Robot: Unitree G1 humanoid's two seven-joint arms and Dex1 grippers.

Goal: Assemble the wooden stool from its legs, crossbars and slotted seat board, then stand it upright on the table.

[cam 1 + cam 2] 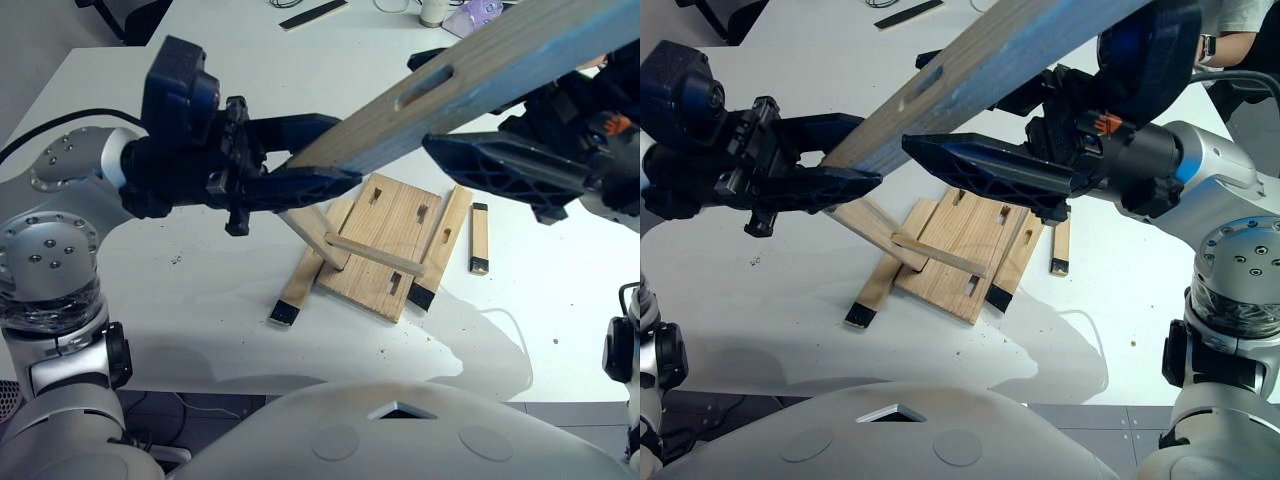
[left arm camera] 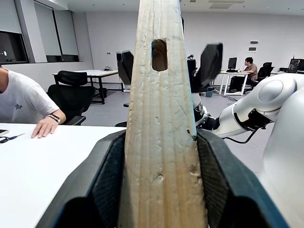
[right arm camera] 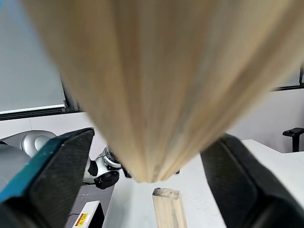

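1. The smooth white table (image 1: 150,300) carries a loose pile of parts. I judge assembly barely begun: I see just one leg standing upright, set in the seat board.
2. The long slotted leg (image 1: 480,75) hangs in the air above the pile. It is pale, rough-sawn wood with straight grain and one oblong slot. My left gripper (image 1: 330,152) clamps one end between both pads. The right gripper (image 1: 420,100) straddles it farther along, spread wide and holding nothing.
3. The seat board (image 1: 385,225) lies flat on the table, a rectangle pierced by small slots.
4. Two black-tipped legs (image 1: 300,285) lie beside it, one on each side.
5. A thin crossbar (image 1: 375,255) juts from the upright leg, above the board.
6. A short black-tipped piece (image 1: 480,238) lies just beside the pile on the right.
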